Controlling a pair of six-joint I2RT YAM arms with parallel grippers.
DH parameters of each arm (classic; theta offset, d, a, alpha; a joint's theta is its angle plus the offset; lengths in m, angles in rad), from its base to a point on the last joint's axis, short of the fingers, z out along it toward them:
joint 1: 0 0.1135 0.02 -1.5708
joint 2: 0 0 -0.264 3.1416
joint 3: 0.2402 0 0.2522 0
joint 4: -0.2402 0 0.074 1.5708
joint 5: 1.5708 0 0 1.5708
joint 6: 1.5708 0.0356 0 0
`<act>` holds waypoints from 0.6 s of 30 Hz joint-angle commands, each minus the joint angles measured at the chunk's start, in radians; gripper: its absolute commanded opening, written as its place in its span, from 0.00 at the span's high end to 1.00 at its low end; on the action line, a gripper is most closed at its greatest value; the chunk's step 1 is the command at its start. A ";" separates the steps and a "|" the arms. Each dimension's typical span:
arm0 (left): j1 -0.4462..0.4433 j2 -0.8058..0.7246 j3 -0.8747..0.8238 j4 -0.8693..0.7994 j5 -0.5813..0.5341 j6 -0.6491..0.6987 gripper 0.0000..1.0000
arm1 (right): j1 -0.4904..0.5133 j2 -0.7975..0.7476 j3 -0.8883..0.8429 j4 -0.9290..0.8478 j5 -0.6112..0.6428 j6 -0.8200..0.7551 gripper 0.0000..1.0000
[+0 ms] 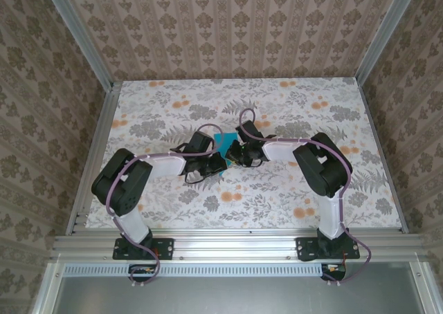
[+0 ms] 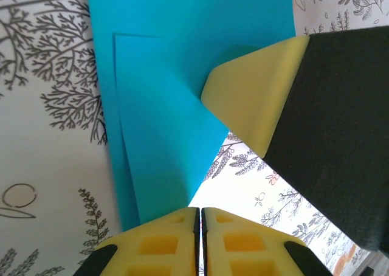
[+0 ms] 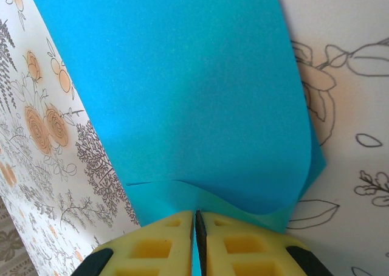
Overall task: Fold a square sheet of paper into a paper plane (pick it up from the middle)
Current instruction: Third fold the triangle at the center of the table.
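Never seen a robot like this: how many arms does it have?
2. The left arm rises from the near-left, the right arm from the near-right. Both reach in to the blue paper in the middle. None seems hidden.

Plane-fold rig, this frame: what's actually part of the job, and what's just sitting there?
In the job:
blue paper sheet, partly folded
left gripper, closing at the sheet's narrow end
right gripper, slightly open at the sheet's edge

Just there:
floral table cover
aluminium frame
patterned walls
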 commanded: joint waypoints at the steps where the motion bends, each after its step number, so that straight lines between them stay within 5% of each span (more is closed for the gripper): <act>1: 0.002 0.016 -0.007 0.006 0.021 0.005 0.88 | -0.011 0.064 -0.011 -0.109 0.075 0.000 0.86; 18: -0.003 0.020 -0.057 -0.077 -0.087 0.009 0.91 | -0.015 0.063 -0.008 -0.111 0.073 -0.009 0.86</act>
